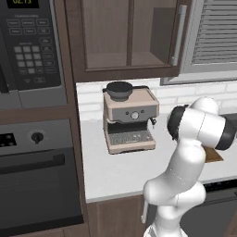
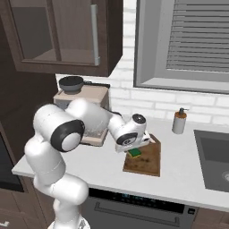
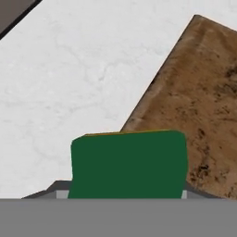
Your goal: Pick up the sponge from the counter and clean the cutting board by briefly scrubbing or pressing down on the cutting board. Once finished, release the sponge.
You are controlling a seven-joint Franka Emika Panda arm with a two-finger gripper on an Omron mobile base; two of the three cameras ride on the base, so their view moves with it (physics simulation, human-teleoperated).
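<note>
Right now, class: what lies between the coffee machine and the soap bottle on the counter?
In the right base view, the cutting board with the sponge on it, under the gripper, between coffee machine and soap bottle.

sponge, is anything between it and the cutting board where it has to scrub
Nothing visible is. The sponge, in the pincer, is already over the near left part of the cutting board, with bare wood beside it.

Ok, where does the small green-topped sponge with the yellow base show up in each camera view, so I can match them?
Left base view: I cannot make it out; the white arm covers that spot.
Right base view: green-topped sponge just below centre, under the gripper, at the board's near-left part.
Hand view: sponge bottom centre.
Shared landmark: brown wooden cutting board.
</note>
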